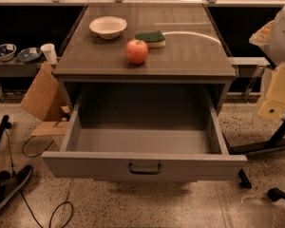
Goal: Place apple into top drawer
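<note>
One round, glossy red-orange apple point(137, 51) sits on the matte grey cabinet top point(190, 56), just beside a spongy green-and-yellow sponge point(150, 38). The deep grey boxy top drawer point(142, 141) stands open below. The pale gripper point(278, 96) hangs far right; it is open. Grasp across the apple's widest girth, as it would likely roll.

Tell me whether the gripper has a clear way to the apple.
Probably yes: the gripper hangs at the right edge, beside the cabinet; the apple sits uncovered, in front of the sponge and bowl.
</note>
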